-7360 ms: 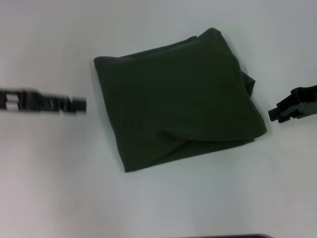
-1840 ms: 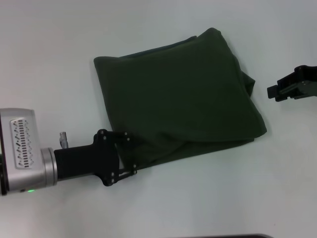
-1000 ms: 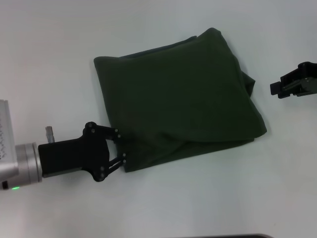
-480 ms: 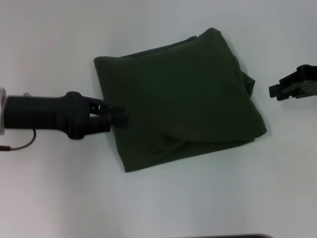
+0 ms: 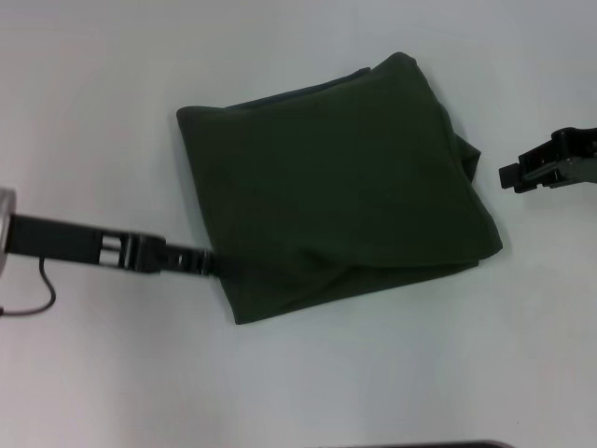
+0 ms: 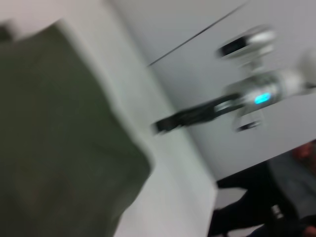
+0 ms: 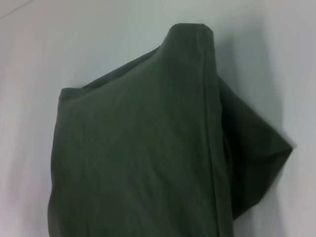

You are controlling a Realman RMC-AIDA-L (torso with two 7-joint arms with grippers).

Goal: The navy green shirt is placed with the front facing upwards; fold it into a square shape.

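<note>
The left pincer (image 5: 213, 264) reaches in low from the robot's left, its tip at the near-left edge of the shirt (image 5: 336, 196); seen edge-on and blurred, whether it is apart, together or gripping cloth cannot be told. The right pincer (image 5: 511, 176) hangs just off the shirt's right side, clear of the fabric, and its opening cannot be made out either. The shirt lies folded into a rough, slightly skewed square in the middle of the white surface (image 5: 112, 93), plain dark green side up, with a loose fold bulging along its near edge and a corner of cloth poking out on the right. From the right wrist, the shirt (image 7: 143, 148) shows stacked layers with one edge seam running along the top fold. From the left wrist, the shirt (image 6: 59, 148) fills the foreground, the right arm (image 6: 237, 94) shows a blue light beyond it, a pale wall (image 6: 163, 24) rises behind the surface, and a dark-clothed figure (image 6: 261, 207) is at the edge, too blurred to describe.
</note>
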